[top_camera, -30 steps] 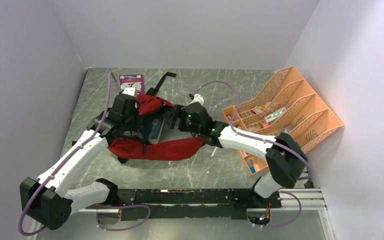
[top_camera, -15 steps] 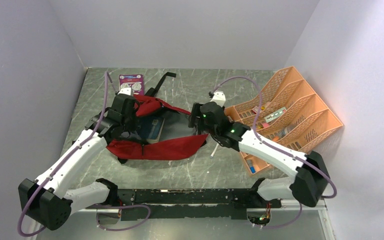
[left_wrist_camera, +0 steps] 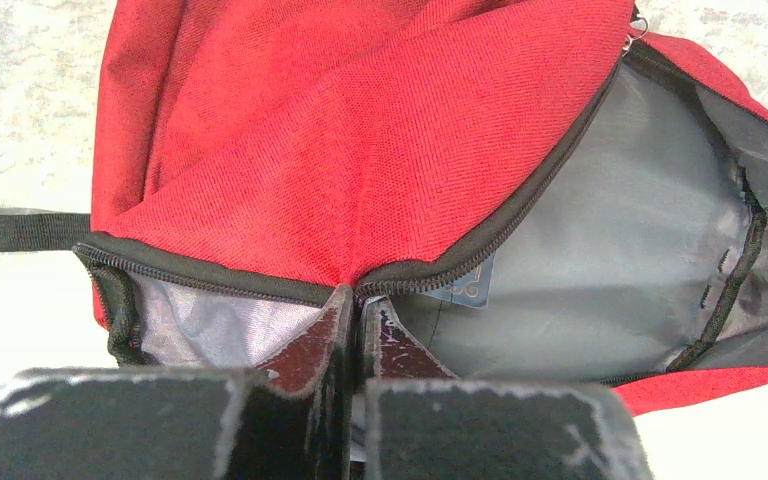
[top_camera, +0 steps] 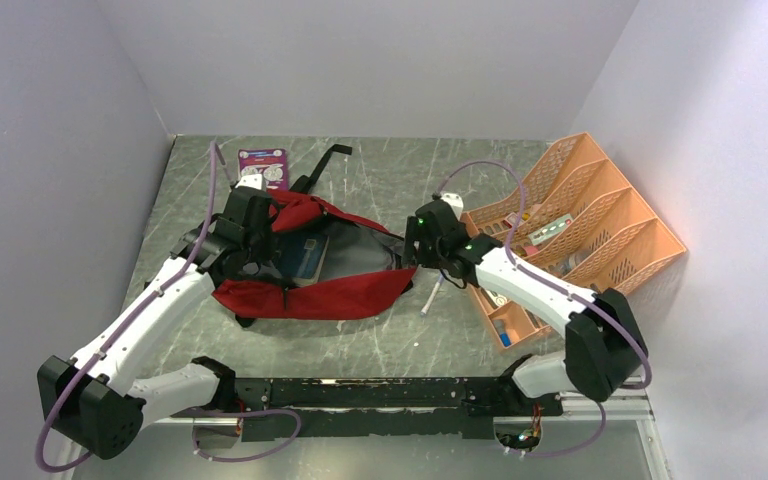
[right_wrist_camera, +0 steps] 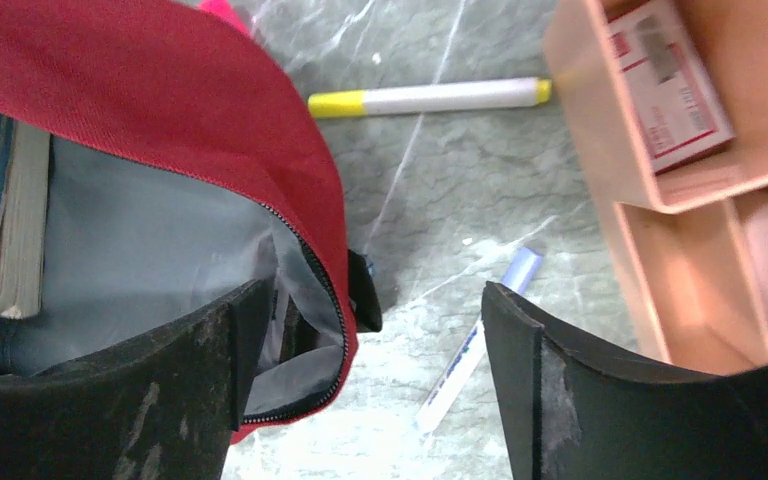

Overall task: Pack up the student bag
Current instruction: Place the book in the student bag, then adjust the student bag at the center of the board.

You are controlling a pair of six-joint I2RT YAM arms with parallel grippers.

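Note:
The dark red student bag [top_camera: 320,297] lies on its side mid-table, its mouth open so the grey lining [left_wrist_camera: 600,270] shows. A blue book [top_camera: 305,258] rests inside it. My left gripper [left_wrist_camera: 357,300] is shut on the bag's upper zipper edge [left_wrist_camera: 260,285] and holds that flap up, at the bag's left end [top_camera: 250,215]. My right gripper [top_camera: 417,245] hangs open at the bag's right end. In the right wrist view the bag's corner [right_wrist_camera: 310,300] lies beside the left finger [right_wrist_camera: 210,370], not pinched. A white and blue pen [right_wrist_camera: 475,345] lies on the table between the jaws.
An orange desk organiser [top_camera: 600,215] with small items stands at the right, close to my right arm. A yellow-capped marker [right_wrist_camera: 430,97] lies near its base. A purple card [top_camera: 263,165] and a black strap [top_camera: 325,160] lie behind the bag.
My right gripper has pulled back from inside the bag's mouth to its right end, near the organiser. The opening now gapes wider, showing more lining. The left gripper has not moved.

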